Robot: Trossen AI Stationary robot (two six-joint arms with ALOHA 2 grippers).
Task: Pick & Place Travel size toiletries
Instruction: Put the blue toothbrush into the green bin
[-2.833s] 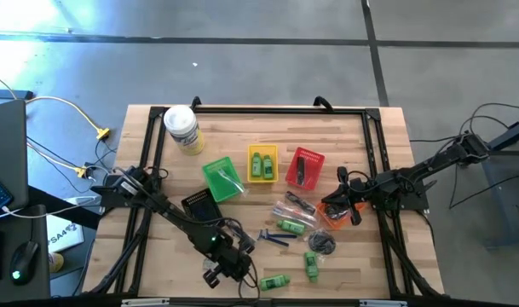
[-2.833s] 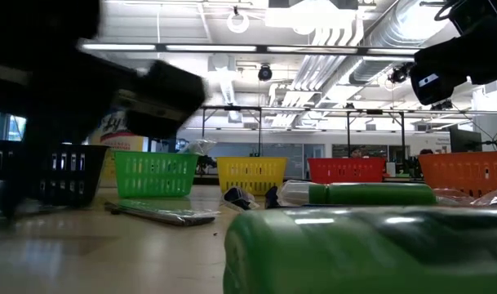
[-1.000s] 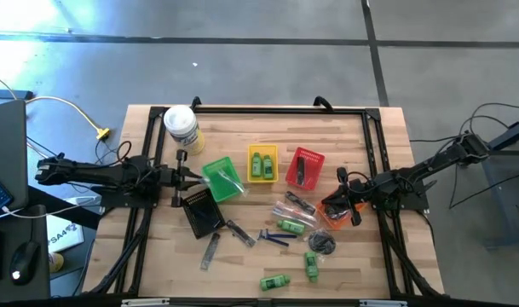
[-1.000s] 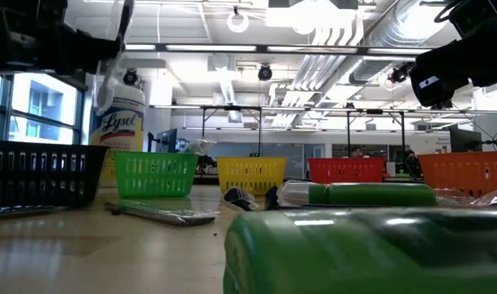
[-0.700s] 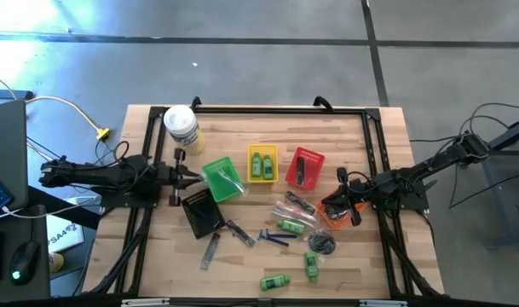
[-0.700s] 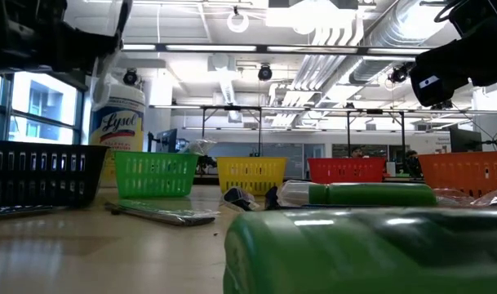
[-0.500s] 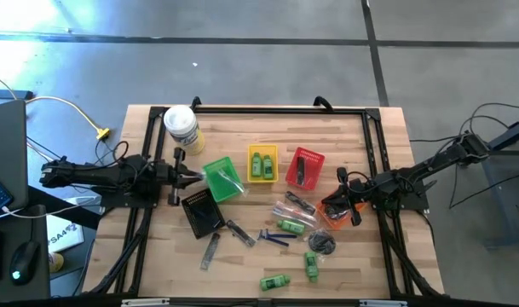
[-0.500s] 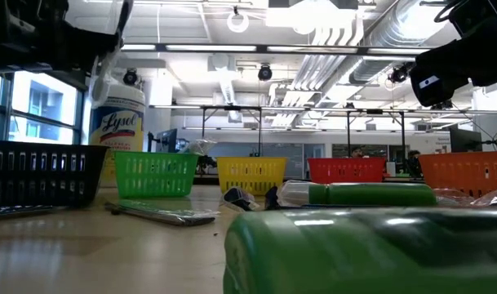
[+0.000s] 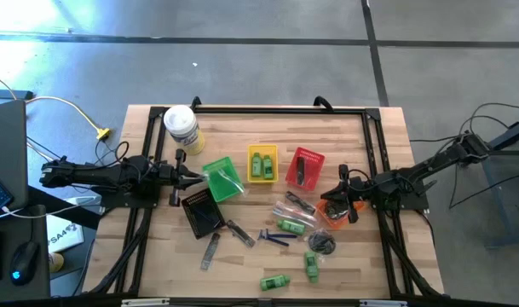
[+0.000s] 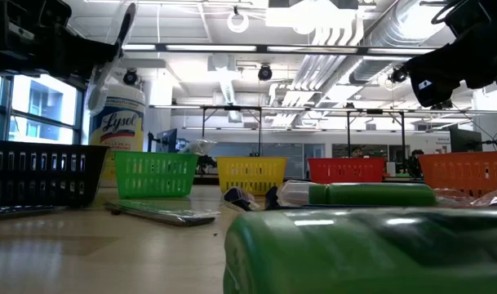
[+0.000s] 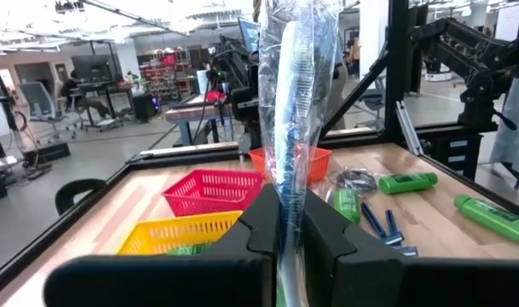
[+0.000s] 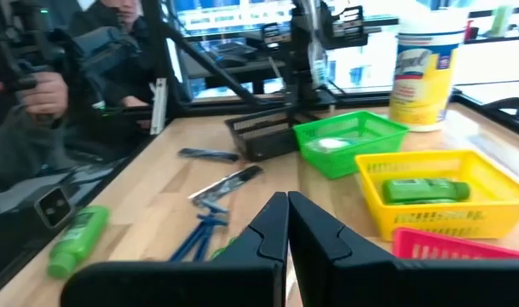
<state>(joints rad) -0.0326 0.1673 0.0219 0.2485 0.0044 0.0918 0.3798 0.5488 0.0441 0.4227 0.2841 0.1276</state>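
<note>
The left pincer (image 11: 280, 226) is gripping a clear-wrapped stick (image 11: 291, 102) between nearly closed jaws, with the wrapper standing straight up out of the grip; holding it at the lower end is keeping the crinkly plastic clear of the fingers (image 11: 263, 223) and should let the item drop cleanly on release. In the high view this left pincer (image 9: 193, 176) is sitting at the left side of the bench (image 9: 242, 128), just beside the green basket (image 9: 222, 179), which already has a pale item lying in it, so the delivery step appears to be in progress and the stick is probably meant for that basket. The right pincer (image 12: 287, 223) is fully closed and holding nothing; in the high view the right pincer (image 9: 337, 194) is waiting over the orange basket (image 9: 334, 214) at the right side, out of the left arm's path. The yellow basket (image 9: 262, 164) is holding green bottles (image 9: 261, 165) and the red basket (image 9: 305, 166) a dark item, which suggests sorting by type. Still lying loose on the bench are further green bottles (image 9: 291, 226), a blue razor (image 9: 273, 238), wrapped items (image 9: 294, 207) and a grey comb (image 9: 210, 250) near the black basket (image 9: 201, 211), so much of the task is remaining. A white canister (image 9: 182, 128) is standing at the far left corner, apart from the work
</note>
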